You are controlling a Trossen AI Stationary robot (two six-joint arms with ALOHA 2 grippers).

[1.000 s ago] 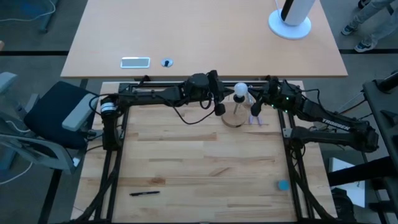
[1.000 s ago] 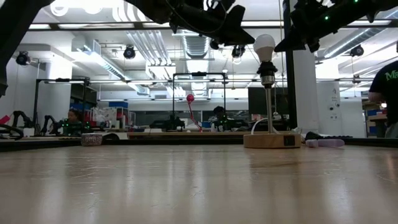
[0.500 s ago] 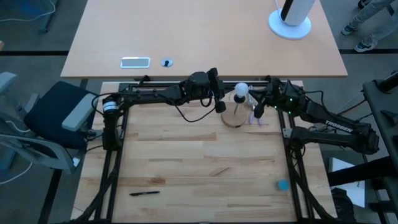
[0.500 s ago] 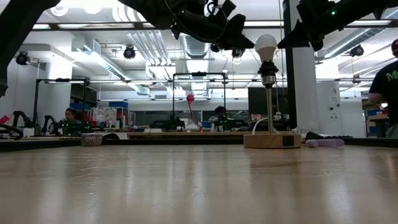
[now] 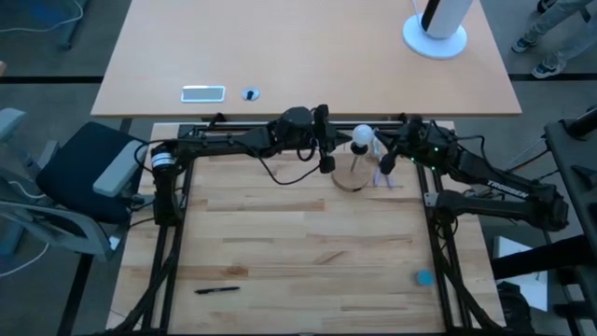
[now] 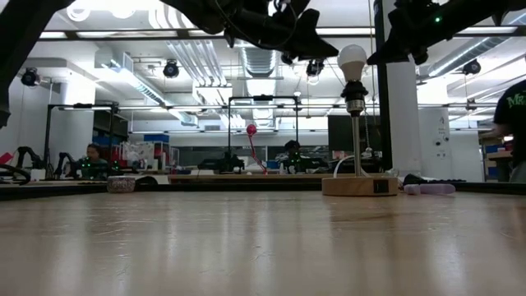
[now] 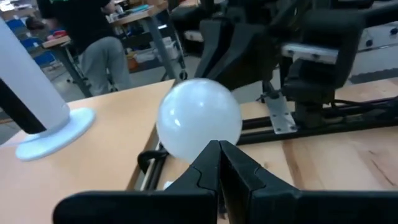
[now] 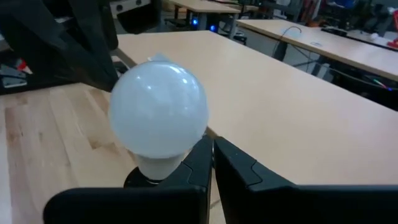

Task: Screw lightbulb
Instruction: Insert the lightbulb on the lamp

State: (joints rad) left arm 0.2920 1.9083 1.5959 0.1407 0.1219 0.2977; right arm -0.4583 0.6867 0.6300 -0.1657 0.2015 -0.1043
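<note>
White lightbulb (image 5: 361, 136) sits upright in the socket atop my wooden base (image 5: 352, 177) near the desk's (image 5: 280, 243) far edge, unmoved. My left claw (image 5: 326, 164) has edged nearer it, fingers together; my right claw (image 5: 383, 165) flanks it, likewise pinched together, empty.

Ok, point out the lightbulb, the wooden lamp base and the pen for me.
lightbulb (image 6: 352, 59), low view, on its white globe
wooden lamp base (image 6: 359, 186), low view, on its front edge
pen (image 5: 216, 290), high view, on the middle of its barrel
</note>
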